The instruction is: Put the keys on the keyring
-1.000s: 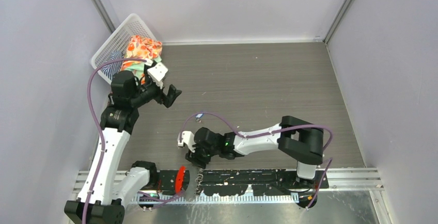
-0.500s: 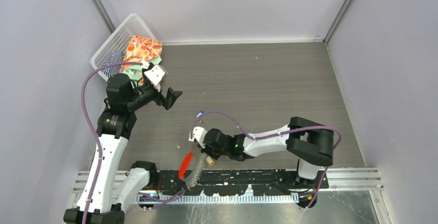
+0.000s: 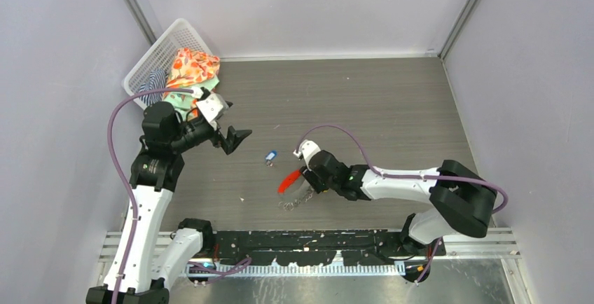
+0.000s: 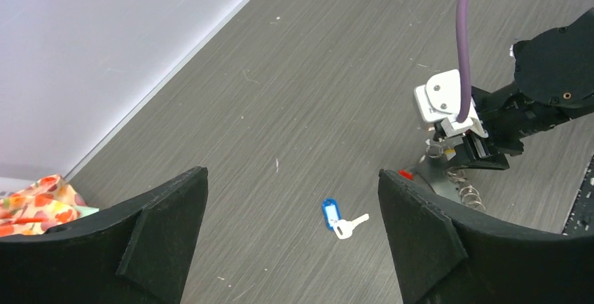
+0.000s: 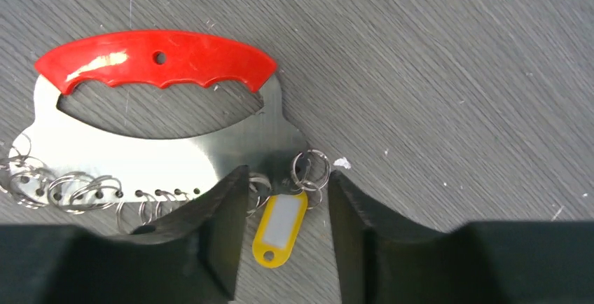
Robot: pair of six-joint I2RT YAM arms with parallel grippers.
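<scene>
Right claw (image 5: pixel 288 178), jaws parted, straddles the yellow-headed key (image 5: pixel 279 228), whose top touches the end rings of the keyring (image 5: pixel 140 150), a red-gripped steel plate lying flat on the worktop (image 3: pixel 364 108). Blue-headed key (image 4: pixel 340 220) lies alone just beside it. Left claw (image 3: pixel 238 141) hangs released, grasping nothing.

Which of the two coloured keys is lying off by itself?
The blue-headed key, alone on the bare table; the yellow one sits at the rings of the red-handled plate.
</scene>
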